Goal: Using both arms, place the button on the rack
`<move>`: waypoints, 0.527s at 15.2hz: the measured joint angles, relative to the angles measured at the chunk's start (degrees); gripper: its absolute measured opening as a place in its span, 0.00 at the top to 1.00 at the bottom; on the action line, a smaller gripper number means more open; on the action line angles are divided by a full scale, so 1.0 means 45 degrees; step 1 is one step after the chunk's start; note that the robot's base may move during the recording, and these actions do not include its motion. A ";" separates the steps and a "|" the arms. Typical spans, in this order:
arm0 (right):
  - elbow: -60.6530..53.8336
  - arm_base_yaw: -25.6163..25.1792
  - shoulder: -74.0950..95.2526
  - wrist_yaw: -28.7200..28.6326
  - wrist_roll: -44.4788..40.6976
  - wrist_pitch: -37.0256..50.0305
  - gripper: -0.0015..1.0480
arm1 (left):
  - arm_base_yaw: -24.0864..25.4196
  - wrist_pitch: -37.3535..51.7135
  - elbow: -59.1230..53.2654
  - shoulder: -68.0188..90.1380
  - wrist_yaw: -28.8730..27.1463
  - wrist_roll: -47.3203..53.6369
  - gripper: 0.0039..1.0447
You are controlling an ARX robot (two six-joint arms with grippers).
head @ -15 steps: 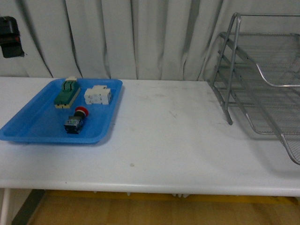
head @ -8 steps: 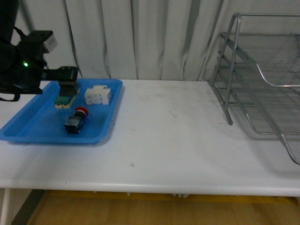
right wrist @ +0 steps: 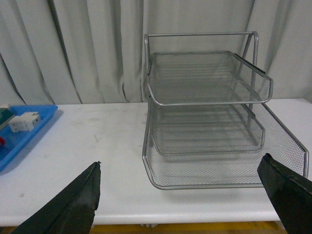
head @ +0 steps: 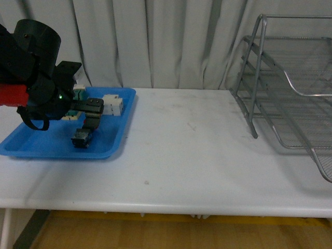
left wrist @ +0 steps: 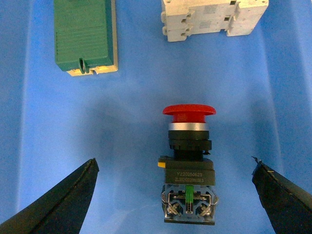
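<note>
The button [left wrist: 187, 170] lies on its side in the blue tray [left wrist: 39, 122], red cap toward the green-and-cream block and white part. My left gripper [left wrist: 174, 165] is open above it, one finger on each side of its dark body, not touching. In the front view the left gripper [head: 91, 122] hangs over the tray and hides most of the button [head: 80, 138]. The silver wire rack [head: 290, 93] stands at the table's far right. My right gripper [right wrist: 180, 163] is open and empty, facing the rack [right wrist: 204, 112] from a distance. It is not in the front view.
A green-and-cream block [left wrist: 85, 36] and a white blocky part [left wrist: 214, 19] lie in the tray beyond the button. The blue tray [head: 31, 142] sits at the table's left. White table [head: 197, 145] lies between tray and rack, with a curtain behind.
My left arm has come in from the left and moved down over the blue tray, its open gripper now above the button. The button and rack have not moved.
</note>
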 joint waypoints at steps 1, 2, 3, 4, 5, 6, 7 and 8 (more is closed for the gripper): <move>0.0000 0.0000 0.0000 0.0000 0.0000 0.0000 0.06 | 0.0058 -0.0233 0.0287 0.0185 0.0223 -0.0248 0.06; 0.0000 0.0000 0.0000 0.0000 0.0000 0.0000 0.06 | 0.0063 -0.0350 0.0476 0.0355 0.0403 -0.0481 0.06; 0.0000 0.0000 0.0000 0.0005 0.0000 0.0000 0.06 | 0.0068 -0.0466 0.0636 0.0520 0.0500 -0.0641 0.06; 0.0000 0.0000 0.0000 0.0000 0.0000 0.0000 0.06 | 0.0073 -0.0539 0.0816 0.0714 0.0568 -0.0772 0.06; 0.0000 0.0000 0.0000 0.0000 0.0000 0.0000 0.06 | 0.0107 -0.0607 0.0918 0.0874 0.0588 -0.0889 0.06; 0.0000 0.0000 0.0000 0.0000 0.0000 0.0000 0.06 | 0.0107 -0.0695 0.1025 0.1035 0.0593 -0.0923 0.06; 0.0000 0.0000 0.0000 0.0000 0.0000 0.0000 0.06 | 0.0121 -0.0685 0.1107 0.1229 0.0588 -0.0899 0.06; 0.0000 0.0000 0.0000 0.0000 0.0000 0.0000 0.06 | 0.0126 -0.0772 0.1132 0.1355 0.0559 -0.0811 0.06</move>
